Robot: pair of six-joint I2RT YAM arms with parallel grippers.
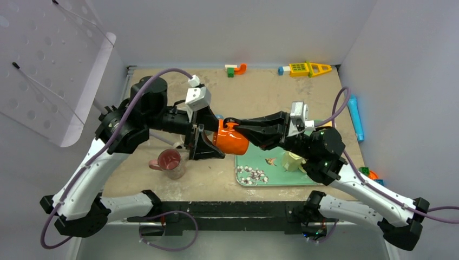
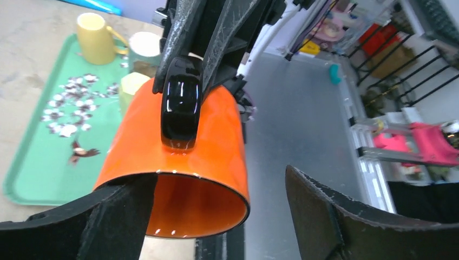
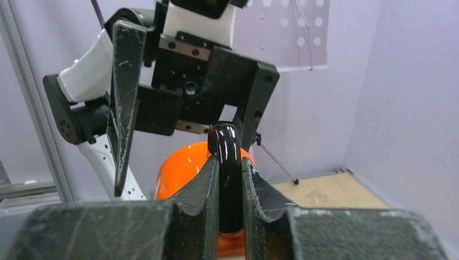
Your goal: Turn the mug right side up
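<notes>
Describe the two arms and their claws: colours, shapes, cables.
Both the left arm and right arm have white link shells, black joints and a trailing purple cable. The left claw and right claw have black, scuffed, wedge-shaped fingers and white camera housings.
</notes>
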